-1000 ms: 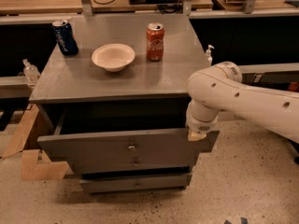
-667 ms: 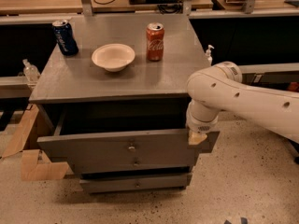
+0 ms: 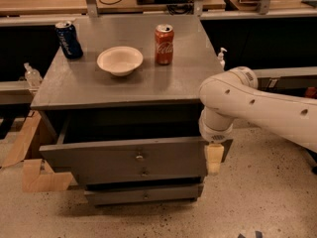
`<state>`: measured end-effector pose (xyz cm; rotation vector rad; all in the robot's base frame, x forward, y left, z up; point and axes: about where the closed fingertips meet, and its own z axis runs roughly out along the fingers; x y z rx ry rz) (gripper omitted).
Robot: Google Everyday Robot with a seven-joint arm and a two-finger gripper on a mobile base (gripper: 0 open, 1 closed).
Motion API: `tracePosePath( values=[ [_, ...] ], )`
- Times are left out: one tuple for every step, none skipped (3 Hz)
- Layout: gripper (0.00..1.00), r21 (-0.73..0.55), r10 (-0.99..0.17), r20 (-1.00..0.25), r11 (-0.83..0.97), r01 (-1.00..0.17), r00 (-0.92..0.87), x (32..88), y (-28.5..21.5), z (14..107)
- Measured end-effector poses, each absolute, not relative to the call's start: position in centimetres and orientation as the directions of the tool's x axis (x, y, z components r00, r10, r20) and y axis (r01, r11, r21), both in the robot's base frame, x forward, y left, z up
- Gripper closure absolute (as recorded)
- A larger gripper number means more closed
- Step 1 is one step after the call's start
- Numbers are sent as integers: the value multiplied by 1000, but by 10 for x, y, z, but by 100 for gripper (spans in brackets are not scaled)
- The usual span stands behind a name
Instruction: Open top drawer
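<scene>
Note that the top drawer (image 3: 99,157) is matt gray wood with a small shiny metal knob (image 3: 139,157); the counter (image 3: 99,86) above shares that dull gray finish. The bowl (image 3: 120,60) looks smooth and off-white, the red can (image 3: 164,44) and blue can (image 3: 69,39) glossy metal. You will find the hand (image 3: 214,158), pale and matt under the smooth white plastic arm (image 3: 257,108), at the drawer front's right end.

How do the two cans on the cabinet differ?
Colour: the red can is bright, the blue can dark. Place: the red can stands right of the bowl, the blue can left, near the corner. Both are upright on the cabinet. The gripper is at the right end of the open top drawer.
</scene>
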<state>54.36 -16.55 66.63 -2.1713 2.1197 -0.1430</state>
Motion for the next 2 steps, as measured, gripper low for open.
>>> tracePosePath(
  values=[
    [0, -139, -1000, -6, -24, -990, 25, 544, -165, 666],
    [4, -121, -999, -28, -29, -992, 33, 545, -162, 654]
  ],
)
